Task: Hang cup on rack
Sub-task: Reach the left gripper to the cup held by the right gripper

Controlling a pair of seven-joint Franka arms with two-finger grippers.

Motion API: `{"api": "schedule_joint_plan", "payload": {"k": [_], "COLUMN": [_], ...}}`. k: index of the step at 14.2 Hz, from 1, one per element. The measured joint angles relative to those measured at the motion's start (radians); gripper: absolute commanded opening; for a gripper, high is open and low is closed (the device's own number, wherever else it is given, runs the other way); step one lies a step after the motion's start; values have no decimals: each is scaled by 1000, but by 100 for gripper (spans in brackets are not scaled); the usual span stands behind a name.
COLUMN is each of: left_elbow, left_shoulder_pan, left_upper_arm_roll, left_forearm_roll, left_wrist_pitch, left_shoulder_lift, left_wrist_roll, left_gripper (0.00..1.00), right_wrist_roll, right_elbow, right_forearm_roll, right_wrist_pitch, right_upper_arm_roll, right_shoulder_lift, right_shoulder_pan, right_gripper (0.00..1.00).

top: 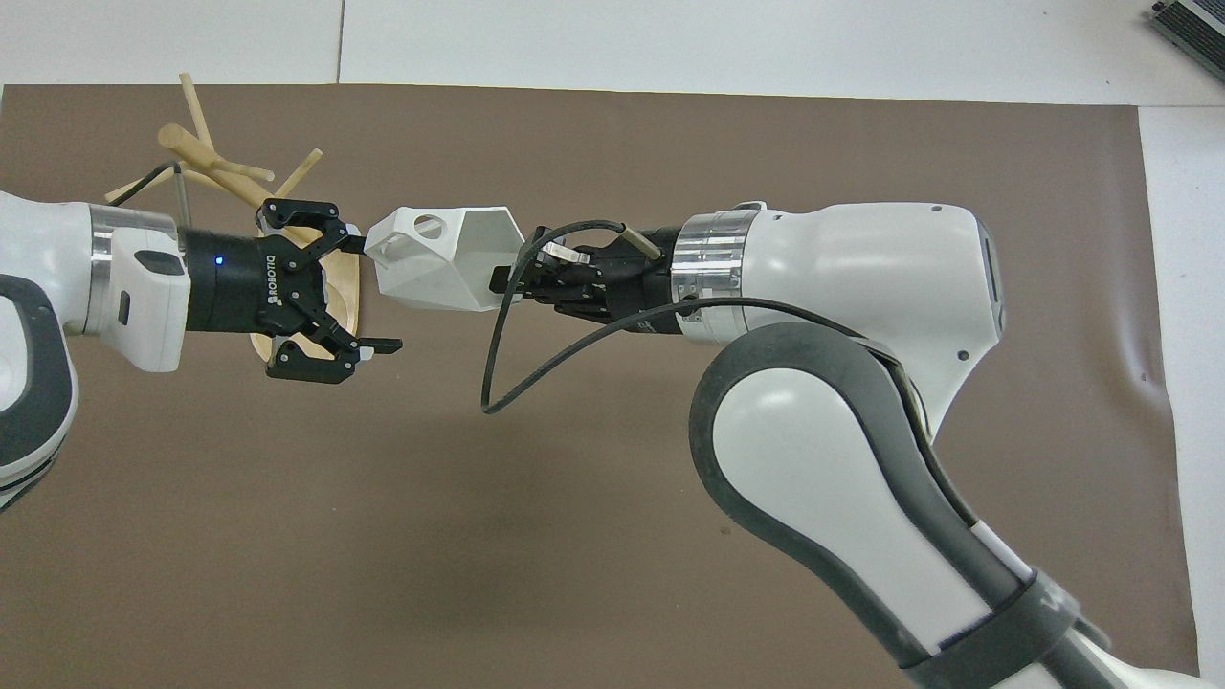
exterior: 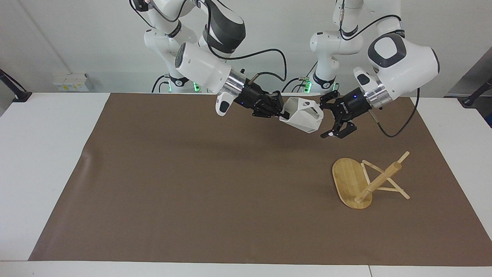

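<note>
The white faceted cup (exterior: 303, 115) (top: 435, 263) hangs sideways in the air over the brown mat, its handle with the round hole turned upward. My right gripper (exterior: 280, 112) (top: 502, 280) is shut on the cup's rim. My left gripper (exterior: 326, 119) (top: 373, 287) is open and level with the cup's bottom end, one finger on each side of it; whether they touch it I cannot tell. The bamboo rack (exterior: 348, 179) (top: 206, 158) stands upright on the mat toward the left arm's end, partly hidden under the left gripper in the overhead view.
The brown mat (exterior: 192, 184) covers most of the white table (exterior: 46, 154). A black cable (top: 536, 364) loops down from the right wrist. A dark device (top: 1191, 19) sits at a table corner farthest from the robots.
</note>
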Motion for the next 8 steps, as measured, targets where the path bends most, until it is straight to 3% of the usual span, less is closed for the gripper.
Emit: {"api": "schedule_joint_plan", "payload": {"k": [8], "left_elbow": [0], "left_shoulder_pan": [-19], "left_upper_arm_roll": [-3], "left_forearm_roll": [-122], "left_wrist_pitch": [67], "left_shoulder_lift": [0], "left_wrist_roll": [2], "left_gripper": [100], "right_wrist_roll": [0], "right_elbow": [-1], "right_forearm_roll": [-4], "right_wrist_pitch": [0], "right_upper_arm_roll": [0], "right_shoulder_lift": [0], "right_shoulder_pan": [0], "right_gripper": [0]}}
